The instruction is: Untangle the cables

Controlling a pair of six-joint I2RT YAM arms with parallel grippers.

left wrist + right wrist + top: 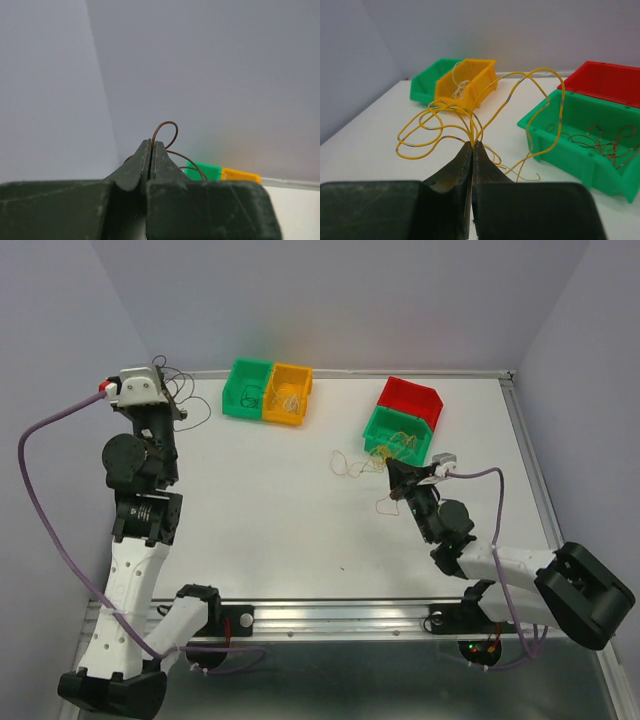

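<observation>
My left gripper [163, 368] is raised near the back-left wall, shut on a dark brown cable [167, 123] that loops above the closed tips [151, 145]; its curls hang beside the arm [188, 405]. My right gripper [392, 473] is low over the table, shut on a yellow cable [540, 69] with grey bands. The cable's loops spread out from the closed tips [472, 145], and one strand arcs over the near green bin's rim. In the top view the yellow loops [350, 464] hang in the air near that bin.
A green bin [243, 390] with dark strands and an orange bin [289, 395] with whitish strands stand at the back. A red bin [411, 400] and a green bin [400, 432] holding orange-tan strands [600, 142] stand back right. Walls enclose the table on three sides.
</observation>
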